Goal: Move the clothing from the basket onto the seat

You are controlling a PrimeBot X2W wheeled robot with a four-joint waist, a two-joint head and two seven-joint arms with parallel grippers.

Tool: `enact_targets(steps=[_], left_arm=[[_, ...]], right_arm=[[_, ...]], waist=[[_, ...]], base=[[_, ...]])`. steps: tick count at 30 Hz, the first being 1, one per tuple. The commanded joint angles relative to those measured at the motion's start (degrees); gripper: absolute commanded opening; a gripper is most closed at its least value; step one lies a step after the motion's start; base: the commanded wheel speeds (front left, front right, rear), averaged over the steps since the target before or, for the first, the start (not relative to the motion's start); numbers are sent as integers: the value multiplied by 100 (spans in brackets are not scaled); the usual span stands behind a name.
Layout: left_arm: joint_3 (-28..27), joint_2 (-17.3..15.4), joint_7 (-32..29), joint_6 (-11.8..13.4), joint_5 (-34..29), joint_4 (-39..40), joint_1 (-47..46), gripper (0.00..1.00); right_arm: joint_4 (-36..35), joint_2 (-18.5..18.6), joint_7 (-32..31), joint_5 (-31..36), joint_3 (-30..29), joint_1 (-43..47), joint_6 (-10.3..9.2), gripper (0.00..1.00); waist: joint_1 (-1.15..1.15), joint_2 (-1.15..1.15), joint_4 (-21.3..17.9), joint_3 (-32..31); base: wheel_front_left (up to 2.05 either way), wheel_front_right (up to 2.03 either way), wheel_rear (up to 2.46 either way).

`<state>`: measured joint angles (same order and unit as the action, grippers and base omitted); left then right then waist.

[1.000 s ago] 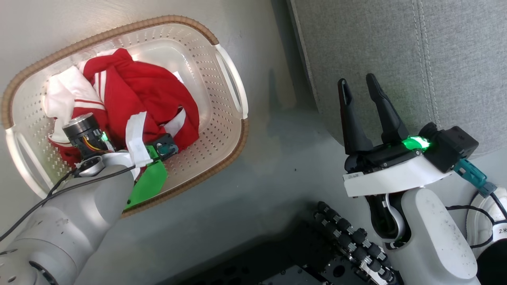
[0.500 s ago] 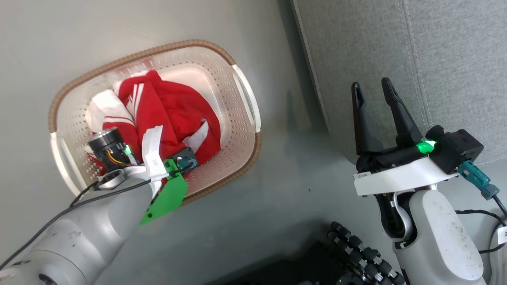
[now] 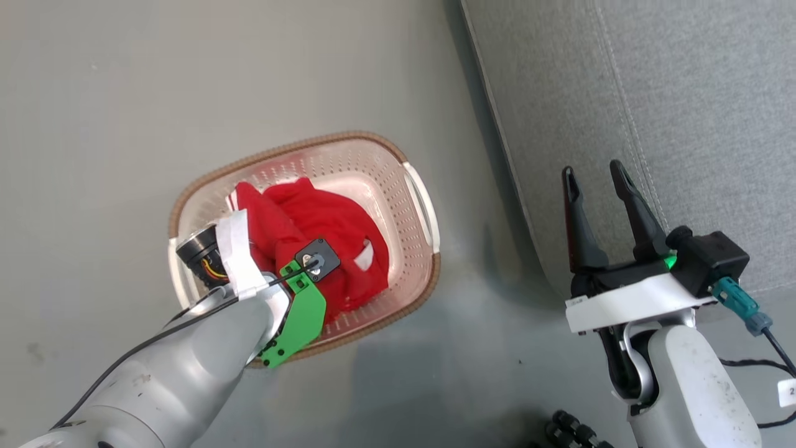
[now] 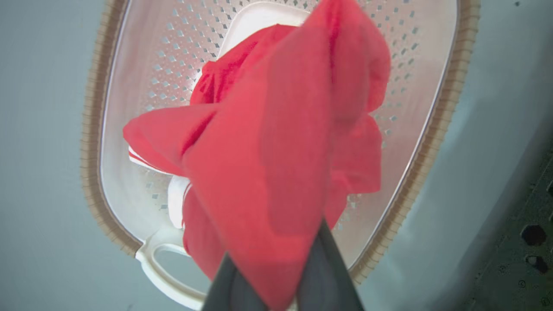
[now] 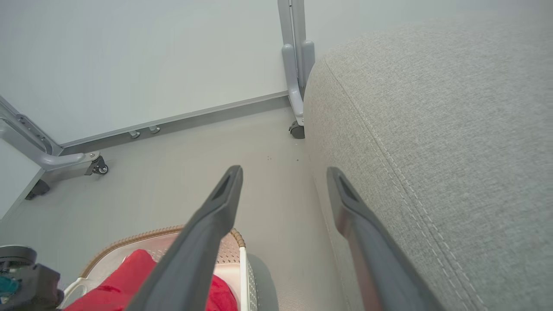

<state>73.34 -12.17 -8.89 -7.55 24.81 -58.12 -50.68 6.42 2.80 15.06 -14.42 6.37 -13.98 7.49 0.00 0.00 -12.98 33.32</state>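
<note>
— Where's the clothing (image 3: 323, 218)?
— Centre of the head view, bunched red in the basket (image 3: 348, 165), one fold pulled up toward the wrist.
— And the left gripper (image 4: 276, 276)?
— Clamped tight on that red fold, at the bottom of its own view.
— The right gripper (image 3: 592, 169)?
— Fingers spread wide, holding nothing, lower right, against the grey seat (image 3: 684, 93) at upper right.

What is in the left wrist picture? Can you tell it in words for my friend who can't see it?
The left gripper pinches a big bunch of red clothing between its two dark fingers at the bottom. Behind it is a cream basket with holes and a brown rim, on a grey floor.
</note>
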Motion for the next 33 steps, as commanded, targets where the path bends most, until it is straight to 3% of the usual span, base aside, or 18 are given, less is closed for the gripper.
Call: enact_targets(steps=[1, 14, 22, 27, 33], left_arm=[[1, 45, 111, 14, 106, -67, 5, 0], [-208, 448, 1751, 16, 1020, -735, 344, 0], [-828, 638, 2393, 282, 1488, -792, 576, 0], [-1510, 422, 2413, 734, 1405, 104, 825, 0], [-2616, 164, 2411, 1186, 873, 1639, 1505, 0]], right_arm=[[30, 17, 18, 20, -34, 122, 0, 100], [101, 16, 18, 105, -178, 762, 0, 100], [-139, 16, 17, 159, -207, 1071, 0, 100], [-264, 15, 18, 179, -213, 1212, 0, 100], [-312, 15, 18, 188, -226, 1403, 0, 100]], waist=[[0, 0, 367, -635], [0, 0, 684, -1918], [0, 0, 808, -2484], [0, 0, 878, -2761], [0, 0, 886, -3083]], base=[[0, 0, 0], [0, 0, 0], [0, 0, 0], [0, 0, 0], [0, 0, 0]])
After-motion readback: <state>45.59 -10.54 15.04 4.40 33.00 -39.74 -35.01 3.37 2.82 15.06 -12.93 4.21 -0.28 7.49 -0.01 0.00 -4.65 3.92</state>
